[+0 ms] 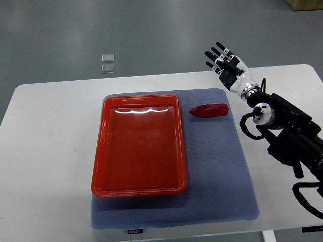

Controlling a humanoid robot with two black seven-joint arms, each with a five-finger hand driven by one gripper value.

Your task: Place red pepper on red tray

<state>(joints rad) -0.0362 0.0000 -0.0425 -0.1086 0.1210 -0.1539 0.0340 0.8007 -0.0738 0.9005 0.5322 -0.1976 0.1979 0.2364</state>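
A red pepper (208, 111) lies on the blue-grey mat (217, 171), just right of the red tray's top right corner. The red tray (99, 151) sits on the left half of the mat and holds nothing. My right hand (222, 59) is raised over the table's far edge, above and to the right of the pepper, with fingers spread and holding nothing. It does not touch the pepper. The left arm is out of view.
The mat lies on a white table (45, 151). My right arm (287, 131) with black cables crosses the table's right side. Two small clear squares (107, 62) lie on the grey floor beyond the table. A cardboard box corner (305, 5) shows at top right.
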